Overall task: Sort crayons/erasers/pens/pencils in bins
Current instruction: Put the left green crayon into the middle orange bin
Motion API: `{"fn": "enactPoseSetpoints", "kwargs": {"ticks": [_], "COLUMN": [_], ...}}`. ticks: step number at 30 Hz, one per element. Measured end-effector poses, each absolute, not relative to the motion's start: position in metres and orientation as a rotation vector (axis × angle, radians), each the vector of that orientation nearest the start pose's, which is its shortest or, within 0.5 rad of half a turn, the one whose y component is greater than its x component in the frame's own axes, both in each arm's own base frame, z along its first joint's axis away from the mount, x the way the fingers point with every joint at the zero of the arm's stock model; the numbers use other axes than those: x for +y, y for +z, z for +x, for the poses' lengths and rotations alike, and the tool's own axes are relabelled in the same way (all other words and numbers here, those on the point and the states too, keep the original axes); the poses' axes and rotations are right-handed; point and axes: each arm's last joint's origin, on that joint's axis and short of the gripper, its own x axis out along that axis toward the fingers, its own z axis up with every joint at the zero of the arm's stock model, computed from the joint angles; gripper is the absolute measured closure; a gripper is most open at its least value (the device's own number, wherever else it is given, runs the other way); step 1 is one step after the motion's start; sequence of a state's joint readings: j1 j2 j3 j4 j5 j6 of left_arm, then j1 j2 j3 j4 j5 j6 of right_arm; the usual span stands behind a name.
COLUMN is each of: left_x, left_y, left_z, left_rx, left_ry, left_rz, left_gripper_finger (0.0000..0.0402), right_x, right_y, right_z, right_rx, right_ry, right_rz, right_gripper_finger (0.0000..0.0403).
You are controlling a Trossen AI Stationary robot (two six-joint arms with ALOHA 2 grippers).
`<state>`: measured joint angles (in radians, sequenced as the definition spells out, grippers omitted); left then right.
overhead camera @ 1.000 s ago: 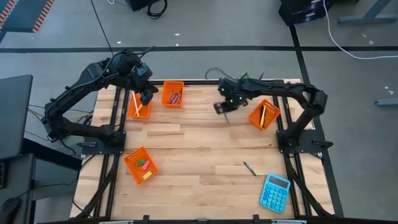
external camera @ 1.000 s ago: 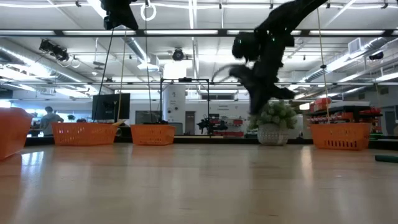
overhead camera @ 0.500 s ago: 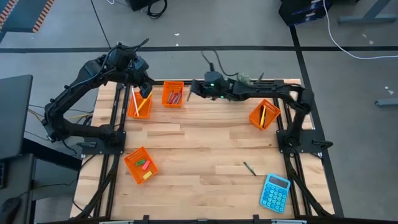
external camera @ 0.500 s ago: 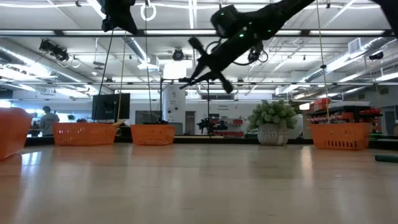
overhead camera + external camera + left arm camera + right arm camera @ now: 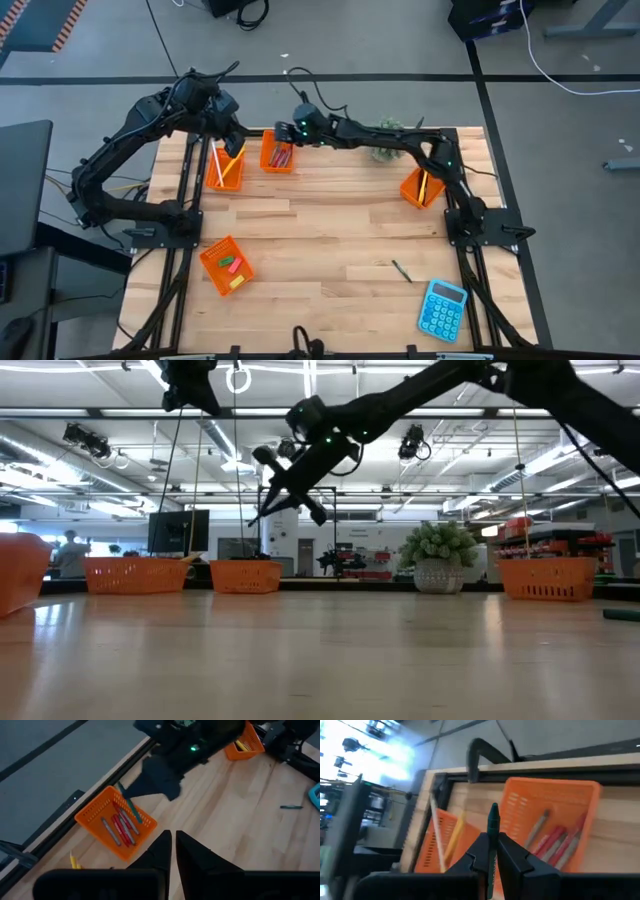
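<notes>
Your left end effector [image 5: 233,143] is hanging clenched and empty over the pencil bin [image 5: 226,168] at about 11 o'clock on the counter [image 5: 330,240]. Your right end effector [image 5: 292,133], which was near the counter's centre a second ago, is now reaching over the crayon bin [image 5: 279,152] at 12 o'clock, grasping a green crayon [image 5: 492,827]. I'd judge a drop is imminent. Another stick [image 5: 401,271] is lying at 5 o'clock.

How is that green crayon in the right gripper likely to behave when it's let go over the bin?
The green crayon looks stiff and light, so it should drop cleanly. Being a thin round stick, it may roll, but the crayon bin walls and the crayons already inside should stop it.
</notes>
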<state>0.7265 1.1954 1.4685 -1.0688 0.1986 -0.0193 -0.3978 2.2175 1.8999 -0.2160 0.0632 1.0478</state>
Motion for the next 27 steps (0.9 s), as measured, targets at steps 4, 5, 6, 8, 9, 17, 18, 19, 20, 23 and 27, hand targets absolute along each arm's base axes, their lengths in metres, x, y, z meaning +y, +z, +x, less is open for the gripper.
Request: {"fn": "enactPoseSetpoints", "kwargs": {"ticks": [4,5,6,8,9,17,18,19,20,23,27], "left_x": [0.134,0.133,0.133,0.131,0.130,0.129,0.129,0.129,0.129,0.129,0.129], "left_y": [0.404,0.403,0.403,0.403,0.403,0.403,0.403,0.403,0.403,0.403,0.403], "left_z": [0.161,0.161,0.162,0.163,0.163,0.164,0.164,0.164,0.164,0.164,0.164], "left_rx": [0.717,0.720,0.722,0.724,0.729,0.736,0.737,0.738,0.739,0.740,0.740], "left_ry": [0.503,0.494,0.488,0.479,0.474,0.460,0.458,0.456,0.454,0.450,0.451], "left_rz": [-0.406,-0.411,-0.414,-0.413,-0.412,-0.398,-0.395,-0.390,-0.384,-0.377,-0.376], "left_gripper_finger": [0.0364,0.0363,0.0362,0.0361,0.0362,0.0371,0.0371,0.0369,0.0368,0.0364,0.0365], "right_x": [-0.206,-0.206,-0.207,-0.208,-0.208,-0.205,-0.205,-0.205,-0.204,-0.203,-0.198], "right_y": [0.233,0.229,0.221,0.210,0.205,0.193,0.193,0.193,0.192,0.190,0.191], "right_z": [0.485,0.487,0.488,0.490,0.491,0.495,0.494,0.493,0.492,0.492,0.494], "right_rx": [0.276,0.280,0.300,0.317,0.327,0.352,0.354,0.364,0.380,0.393,0.391], "right_ry": [-0.686,-0.681,-0.693,-0.710,-0.715,-0.732,-0.743,-0.756,-0.767,-0.774,-0.774], "right_rz": [1.082,1.083,1.091,1.107,1.115,1.106,1.096,1.085,1.072,1.047,1.038], "right_gripper_finger": [0.0372,0.0372,0.0372,0.0372,0.0372,0.0372,0.0372,0.0372,0.0372,0.0372,0.0372]}}
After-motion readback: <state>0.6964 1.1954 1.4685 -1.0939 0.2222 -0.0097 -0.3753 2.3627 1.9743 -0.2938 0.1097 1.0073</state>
